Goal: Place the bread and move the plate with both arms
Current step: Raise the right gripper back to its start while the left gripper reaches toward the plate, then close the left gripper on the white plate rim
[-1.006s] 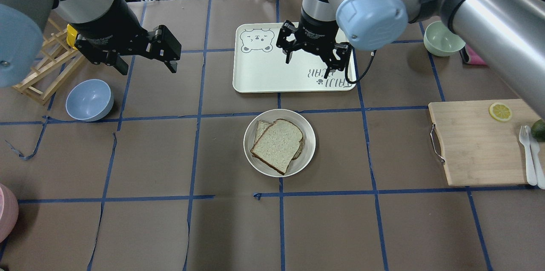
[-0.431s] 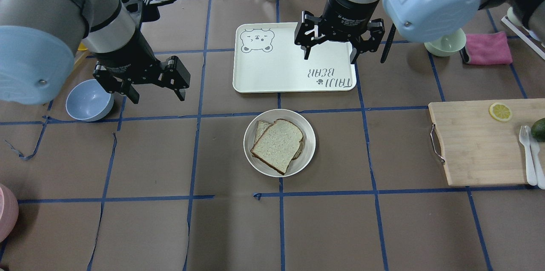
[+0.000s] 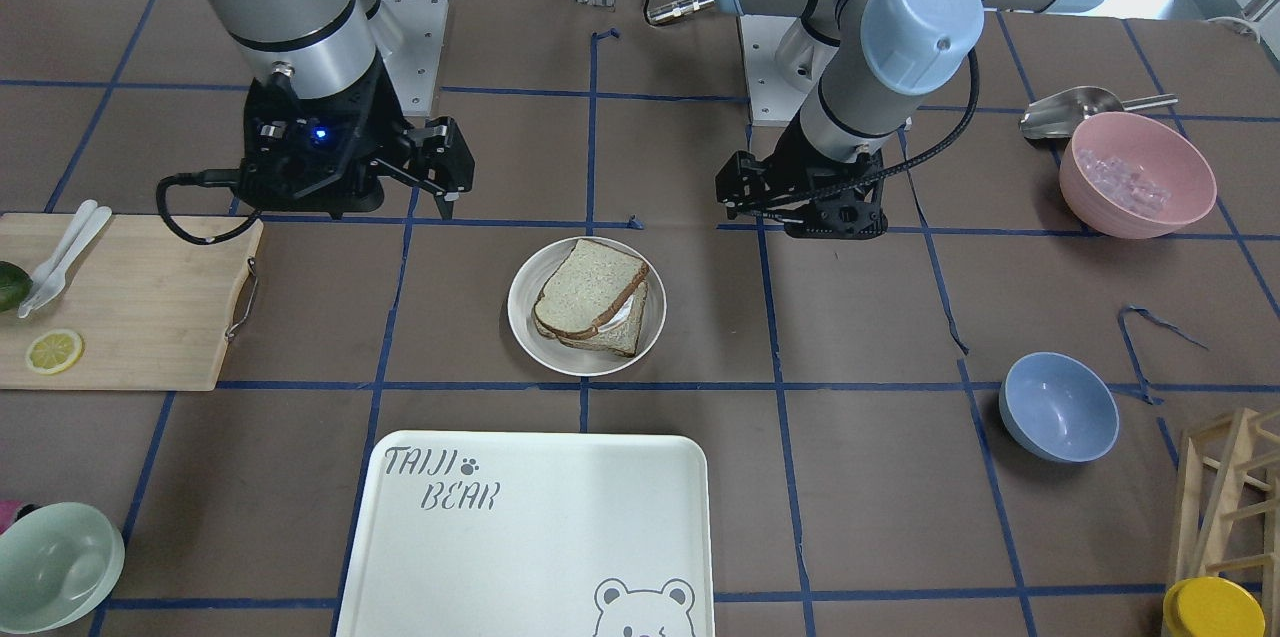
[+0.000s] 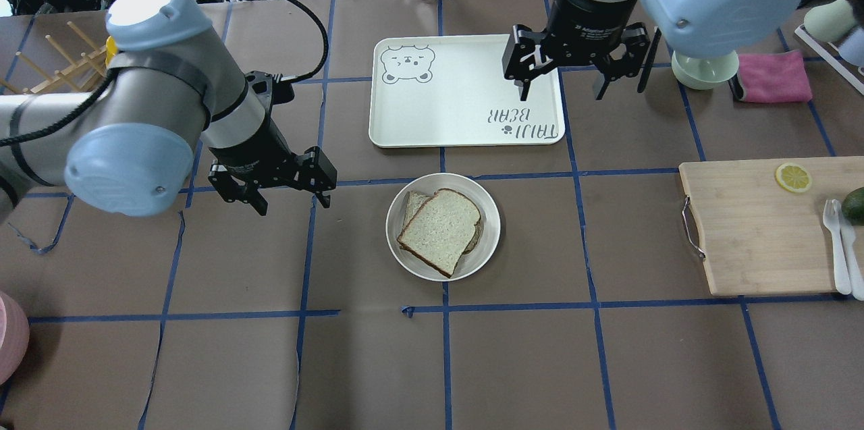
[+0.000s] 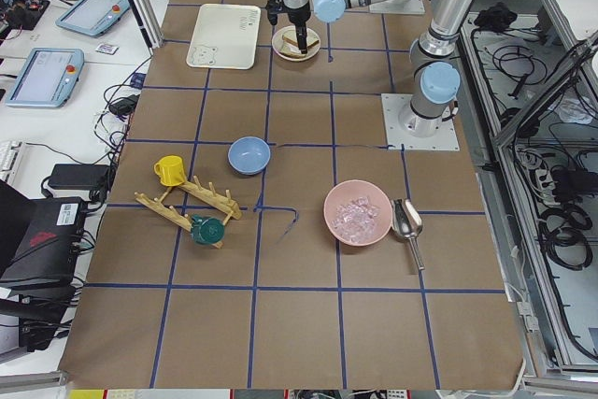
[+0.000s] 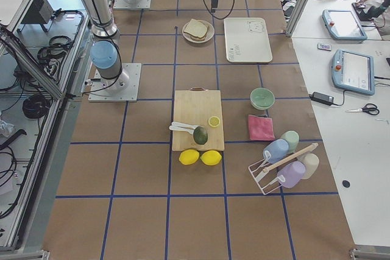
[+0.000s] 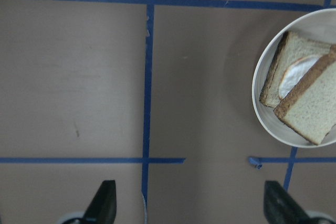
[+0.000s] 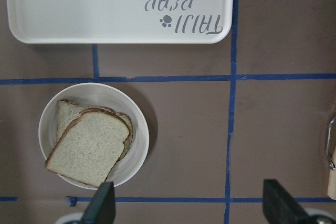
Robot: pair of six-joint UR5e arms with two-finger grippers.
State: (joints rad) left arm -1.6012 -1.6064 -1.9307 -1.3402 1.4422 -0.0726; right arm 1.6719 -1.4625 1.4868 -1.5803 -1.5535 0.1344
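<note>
White egg [image 7: 294, 73] beneath bread [image 7: 311, 104], hidden overhead

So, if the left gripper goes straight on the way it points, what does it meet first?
Probably the brown paper-covered table, near a blue tape line; the round cream-white plate lies off to one side.

Seen from overhead, the left claw [image 4: 294, 206] now sits farther toward five o'clock than before, near the plate's [image 4: 405, 261] nine o'clock side. The right claw [image 4: 560, 96] is farther toward three o'clock, straddling the TAIJI BEAR tray's [image 4: 405, 113] three o'clock edge.
</note>
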